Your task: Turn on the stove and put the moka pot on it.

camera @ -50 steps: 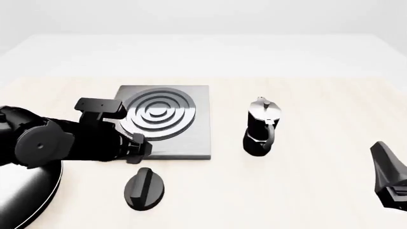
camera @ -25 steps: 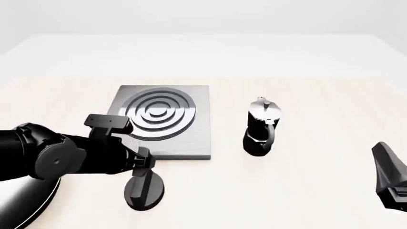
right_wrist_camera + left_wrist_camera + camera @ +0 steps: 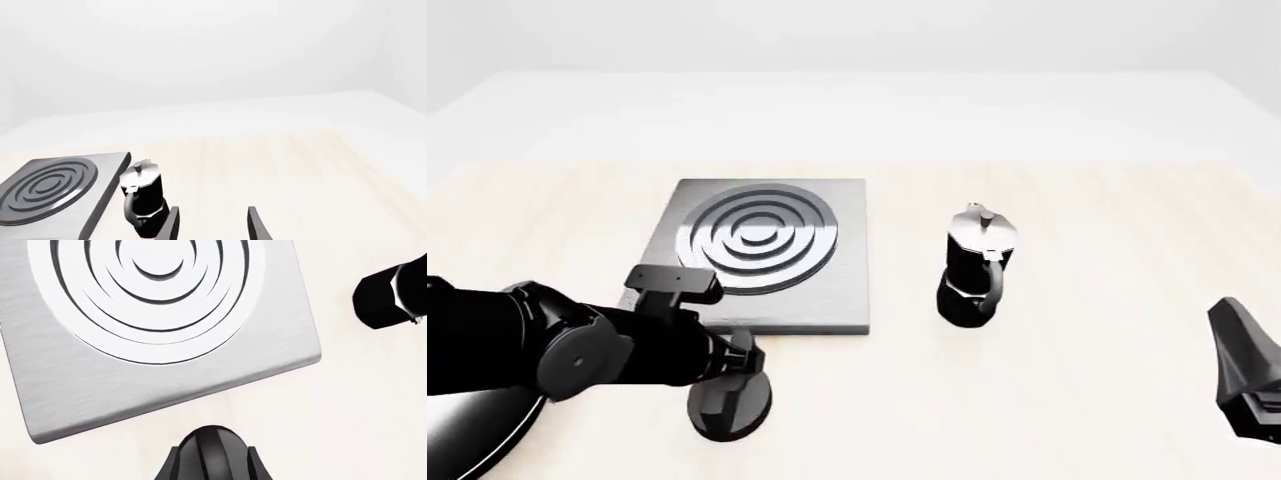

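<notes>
**A:** Where is the black oval knob point(image 3: 731, 398) sitting, relative to what you are driving?

**B:** It is lying on the pale wooden table point(image 3: 1068, 400), just beside the near edge of the flat square grey brushed-metal stove plate point(image 3: 827, 300) with its round burner of concentric silver rings point(image 3: 754, 238). Your left gripper point(image 3: 737, 362) is hanging right over the knob's far end, and in the left wrist view the knob point(image 3: 212, 452) is showing between the two fingers.

**A:** And its long axis?

**B:** Its raised ridge is running roughly away from you, towards the plate, so you are straddling it across the narrow way. The fingers are flanking it; whether they are pressing on it I cannot tell.

**A:** The pot?

**B:** The small faceted moka pot point(image 3: 974, 268), black below and silver above, is standing upright to the right of the plate, apart from it, handle facing you. Your right gripper point(image 3: 212, 226) is waiting near the table's right edge with fingers spread and holding nothing, the pot point(image 3: 142, 201) ahead of it and off towards the stove. That arm is the nearer one for the pot.

**A:** Anything else?

**B:** A round black frying pan point(image 3: 474, 425) is peeking out under your left arm.
</notes>
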You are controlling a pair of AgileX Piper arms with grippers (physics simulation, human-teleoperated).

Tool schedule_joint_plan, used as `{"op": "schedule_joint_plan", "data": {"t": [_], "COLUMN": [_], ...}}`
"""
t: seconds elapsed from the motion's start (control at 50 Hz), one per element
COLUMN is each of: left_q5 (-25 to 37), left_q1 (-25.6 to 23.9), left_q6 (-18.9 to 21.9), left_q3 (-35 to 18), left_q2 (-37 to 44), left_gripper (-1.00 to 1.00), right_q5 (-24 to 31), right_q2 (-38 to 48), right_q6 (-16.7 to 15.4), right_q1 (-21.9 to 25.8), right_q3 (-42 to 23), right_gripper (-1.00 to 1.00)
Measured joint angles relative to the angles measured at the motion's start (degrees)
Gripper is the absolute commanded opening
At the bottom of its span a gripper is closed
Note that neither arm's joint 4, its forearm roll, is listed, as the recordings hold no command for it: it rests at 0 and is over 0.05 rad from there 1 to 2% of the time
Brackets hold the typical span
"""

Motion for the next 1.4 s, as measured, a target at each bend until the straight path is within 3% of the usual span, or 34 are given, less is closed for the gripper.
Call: {"op": "schedule_joint_plan", "data": {"t": [0.32, 0.88, 1.4], "left_q5": [-3.0, -4.9, -6.3], "left_q1": [-0.6, 2.9, 3.2], "left_q6": [-0.7, 5.3, 6.0], "left_q3": [1.2, 1.7, 3.2], "left_q2": [2.4, 2.9, 2.5], "left_gripper": [1.00, 1.00, 1.00], "right_q5": [0.3, 0.1, -0.1], "right_q2": [-0.4, -0.1, 0.3], "right_q6": [0.3, 0.3, -0.3], "right_q1": [0.0, 0.1, 0.1], "right_q3": [0.0, 0.0, 0.0], "right_gripper": [1.00, 1.00, 1.00]}}
